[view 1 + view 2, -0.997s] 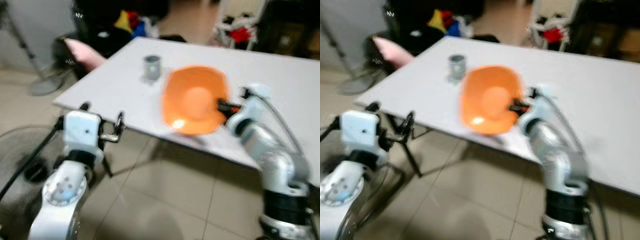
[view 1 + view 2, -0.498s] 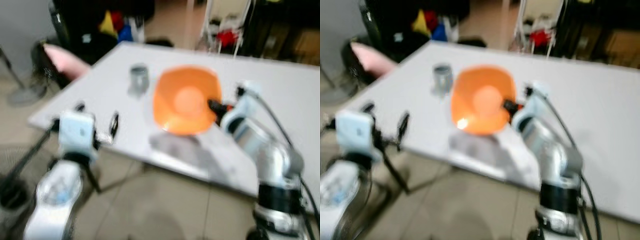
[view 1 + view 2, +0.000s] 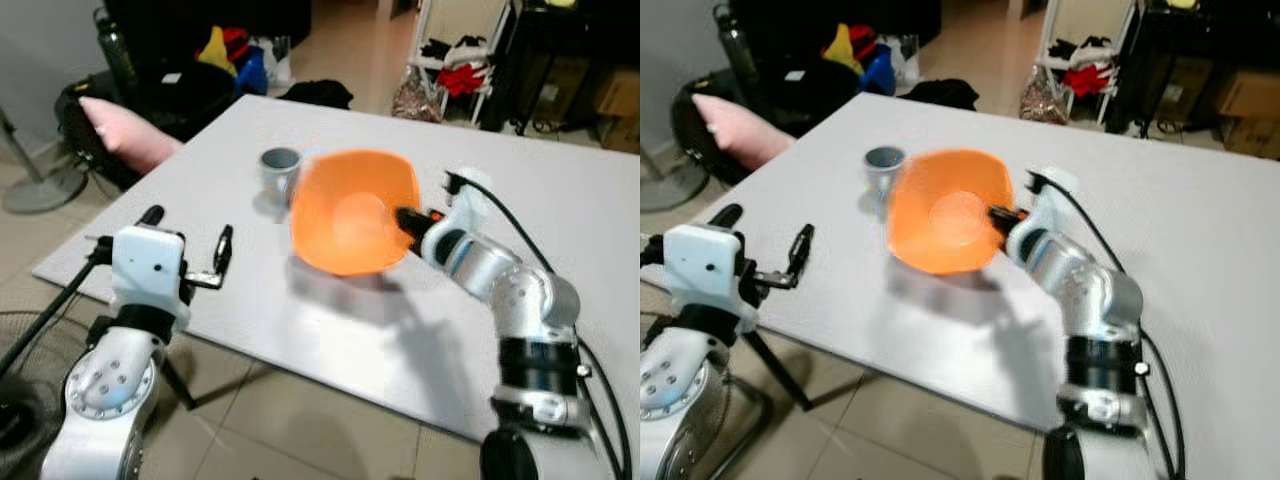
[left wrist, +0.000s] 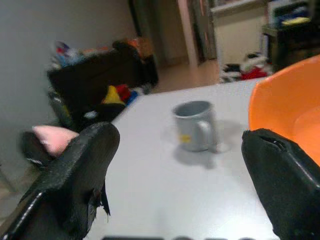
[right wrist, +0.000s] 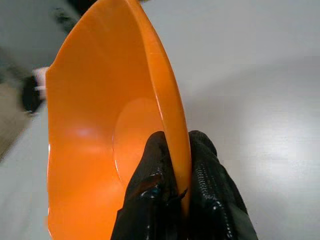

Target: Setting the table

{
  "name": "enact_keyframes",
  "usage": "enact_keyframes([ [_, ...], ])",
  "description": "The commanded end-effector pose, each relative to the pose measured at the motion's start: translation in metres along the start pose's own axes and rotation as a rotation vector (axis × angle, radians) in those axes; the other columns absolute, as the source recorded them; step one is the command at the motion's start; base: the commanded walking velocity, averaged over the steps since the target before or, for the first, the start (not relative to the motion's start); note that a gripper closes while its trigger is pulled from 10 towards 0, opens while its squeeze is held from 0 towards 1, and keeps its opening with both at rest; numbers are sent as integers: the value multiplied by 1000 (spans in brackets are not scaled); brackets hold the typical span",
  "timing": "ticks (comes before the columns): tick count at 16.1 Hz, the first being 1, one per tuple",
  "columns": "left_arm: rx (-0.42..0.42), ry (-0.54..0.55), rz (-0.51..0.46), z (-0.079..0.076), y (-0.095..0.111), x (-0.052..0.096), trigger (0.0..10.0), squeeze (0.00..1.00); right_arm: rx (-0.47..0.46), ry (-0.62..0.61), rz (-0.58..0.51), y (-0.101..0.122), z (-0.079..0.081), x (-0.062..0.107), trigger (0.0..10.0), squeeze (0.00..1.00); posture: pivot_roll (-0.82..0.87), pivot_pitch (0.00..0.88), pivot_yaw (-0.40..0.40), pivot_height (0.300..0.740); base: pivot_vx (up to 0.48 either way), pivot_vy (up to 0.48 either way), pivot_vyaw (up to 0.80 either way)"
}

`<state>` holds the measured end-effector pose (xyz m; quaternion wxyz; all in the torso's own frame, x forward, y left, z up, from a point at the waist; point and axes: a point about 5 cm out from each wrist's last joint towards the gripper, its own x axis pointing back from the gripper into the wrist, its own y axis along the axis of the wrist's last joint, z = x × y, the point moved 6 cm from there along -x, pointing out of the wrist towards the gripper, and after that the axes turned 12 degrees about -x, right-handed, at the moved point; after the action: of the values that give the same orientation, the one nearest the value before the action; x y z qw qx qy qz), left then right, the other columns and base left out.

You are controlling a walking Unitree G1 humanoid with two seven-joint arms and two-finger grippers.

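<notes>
Carried piece: shallow orange plastic bowl (image 3: 352,210), raised clear of the white tabletop (image 3: 560,200), tipped steeply on edge with its hollow facing the robot.

Right hand (image 5: 172,187): black fingers clenched on the bowl's rim, one inside the hollow and one behind, pinching the thin edge; silver arm reaching out over the tabletop.

Bowl relative to right hand: straight ahead of the fingertips and toward the robot's left, rim pointing away from the wrist.

Neighbour on the tabletop: small grey metal mug (image 3: 279,172), upright, just beyond the bowl's left edge, close but apart as far as can be judged.

Left hand (image 3: 186,245): released, black fingers spread wide with nothing between them, held at the near-left edge of the tabletop, aimed toward the mug and bowl.

Nearer arm: right, already gripping; left well apart from the bowl.

Step in hand, as judged: bowl not yet set down; coming move likely turns on levelling the tilted bowl and lowering it onto bare tabletop beside the mug.

Risk, as judged: thin rim grip could slip while tilting.
</notes>
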<state>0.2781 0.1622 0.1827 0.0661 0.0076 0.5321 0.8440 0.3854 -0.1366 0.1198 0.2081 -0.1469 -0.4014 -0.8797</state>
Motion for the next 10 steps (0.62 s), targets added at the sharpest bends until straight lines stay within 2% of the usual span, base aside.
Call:
enact_keyframes([
  [1, -7, -32, -4, -2, 2, 3, 10000, 0, -3, -5, 10, 5, 4, -2, 10000, 0, 29, 0, 25, 740, 337, 0, 0],
  [2, 13, -96, -16, -13, 4, 5, 10000, 0, -51, 9, 15, 7, 5, -5, 10000, 0, 30, 0, 25, 740, 0, 0, 0],
  [4, 24, -145, -23, -22, 4, 4, 10000, 0, -97, -2, 11, 11, 2, -11, 10000, 0, 32, 0, 28, 740, 0, 0, 0],
  [6, 47, -190, -56, -28, 12, -1, 10000, 0, -190, -45, 18, 14, -9, -20, 10000, 0, 31, 0, 32, 740, 0, 0, 0],
  [8, 65, -232, -70, -33, 15, -2, 10000, 0, -211, -56, 29, 14, -12, -27, 10000, 0, 30, 0, 33, 740, 0, 0, 0],
  [10, 96, -348, -76, -45, 18, 0, 10000, 0, -233, -63, 21, 19, -10, -38, 10000, 0, 42, 0, 32, 740, 0, 0, 0],
])
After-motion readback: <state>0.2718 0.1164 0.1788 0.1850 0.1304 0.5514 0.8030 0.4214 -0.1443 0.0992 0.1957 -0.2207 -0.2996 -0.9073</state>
